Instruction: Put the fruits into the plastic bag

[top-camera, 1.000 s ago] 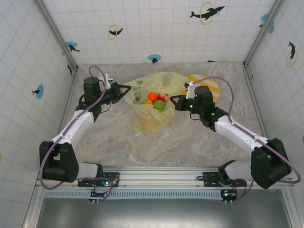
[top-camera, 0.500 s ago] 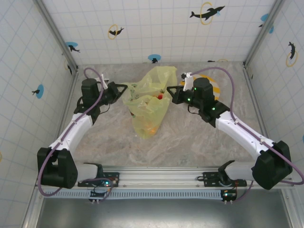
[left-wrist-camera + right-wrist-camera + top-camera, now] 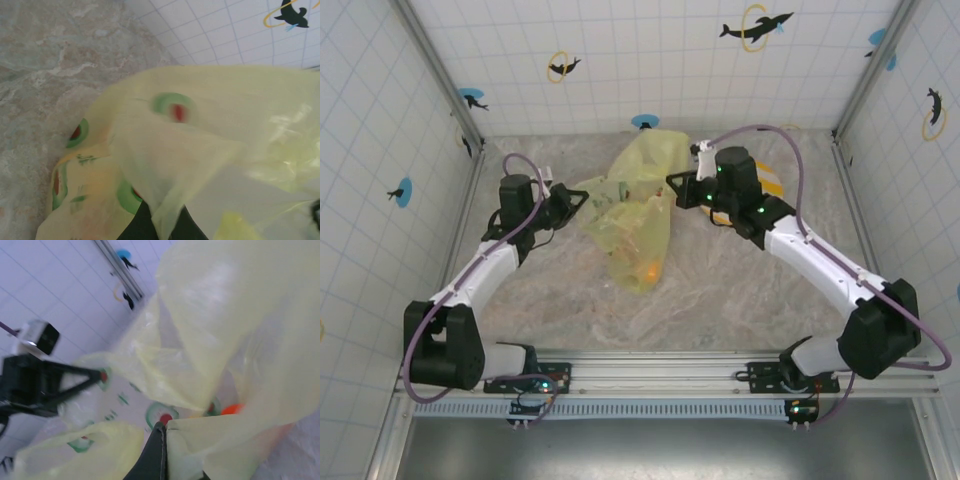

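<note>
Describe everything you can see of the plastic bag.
The plastic bag is thin, crinkly, translucent yellow-green film printed with green, red-centred avocado-like marks. The left pincer and the right pincer are each shut on an edge of it, stretching its top between them. Its lower end sags toward the table. An orange fruit shows through it low down.
</note>
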Motion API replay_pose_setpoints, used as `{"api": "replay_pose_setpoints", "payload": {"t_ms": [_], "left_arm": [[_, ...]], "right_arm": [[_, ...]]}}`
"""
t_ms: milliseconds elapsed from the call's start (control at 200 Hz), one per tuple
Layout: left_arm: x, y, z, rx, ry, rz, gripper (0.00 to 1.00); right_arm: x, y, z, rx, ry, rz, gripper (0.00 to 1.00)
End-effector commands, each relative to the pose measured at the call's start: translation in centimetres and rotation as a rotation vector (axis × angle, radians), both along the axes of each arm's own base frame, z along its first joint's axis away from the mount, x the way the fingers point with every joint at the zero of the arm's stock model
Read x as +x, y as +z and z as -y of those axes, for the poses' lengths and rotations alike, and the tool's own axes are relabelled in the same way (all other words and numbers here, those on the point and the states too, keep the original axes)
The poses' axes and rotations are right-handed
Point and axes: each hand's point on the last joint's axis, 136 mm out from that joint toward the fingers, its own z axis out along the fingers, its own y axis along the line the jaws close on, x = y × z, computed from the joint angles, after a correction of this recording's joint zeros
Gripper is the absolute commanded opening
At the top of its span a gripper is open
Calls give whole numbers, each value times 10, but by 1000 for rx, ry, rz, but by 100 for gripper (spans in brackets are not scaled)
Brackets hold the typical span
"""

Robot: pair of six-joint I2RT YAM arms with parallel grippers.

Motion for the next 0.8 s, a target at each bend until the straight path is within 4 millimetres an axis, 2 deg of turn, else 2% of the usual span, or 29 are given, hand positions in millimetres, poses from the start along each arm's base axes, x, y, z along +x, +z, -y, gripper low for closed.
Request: {"api": "replay_pose_setpoints", "payload": {"t_ms": [0, 90, 225, 310, 360, 435, 566, 796], "left_arm": [[5, 31, 0, -18, 8, 88, 0], [6, 22, -1, -5, 11, 74, 0], [5, 2, 0, 5, 3, 30, 0], [6, -2, 1, 4, -5, 21, 0], [6, -1, 1, 5, -6, 23, 0], [7, 5, 1, 5, -5, 38, 5], [7, 22, -1, 11, 8, 82, 26], [3, 52, -18, 90, 89, 193, 55]], "right_arm": [[-3, 28, -4, 34, 26, 67, 0], [-1, 14, -3, 17, 18, 45, 0], [0, -26, 1, -40, 4, -28, 0], [1, -45, 9, -79, -15, -59, 6], [2, -49, 13, -92, -24, -69, 10], [4, -44, 18, -98, -34, -61, 17], [4, -27, 26, -111, -52, -19, 33], [6, 2, 68, -181, -171, 77, 50]]}}
